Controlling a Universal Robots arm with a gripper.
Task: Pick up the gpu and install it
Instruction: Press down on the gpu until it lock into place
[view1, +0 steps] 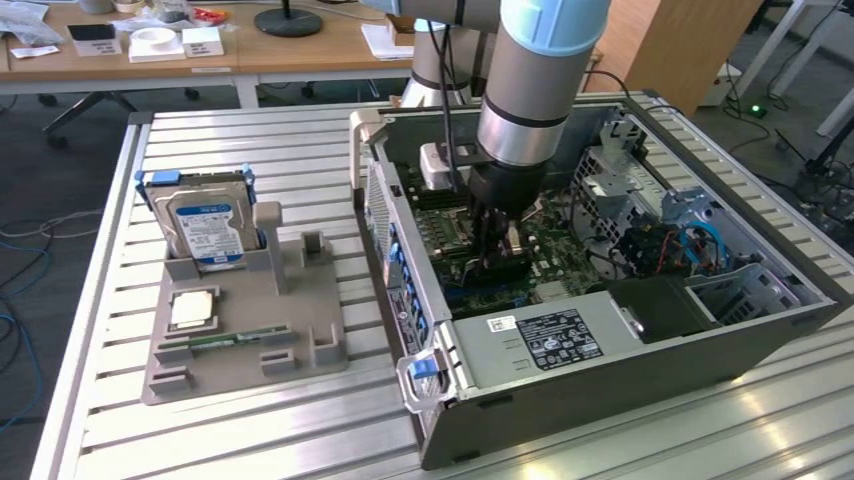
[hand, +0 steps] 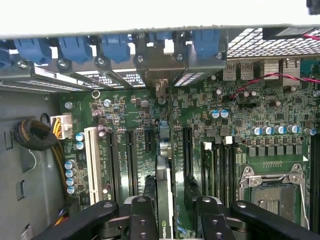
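The tool (hand: 165, 212) is down inside the computer case (view1: 747, 330), its fingers (hand: 144, 217) on both sides of the gpu (hand: 164, 200) standing on edge over the green board (hand: 240, 130), so the card should go straight down, not tilted.

One open computer case (view1: 587, 350), one gpu (hand: 164, 200), one hard drive (view1: 207, 225) — and one gripper (hand: 170, 210) — all single.
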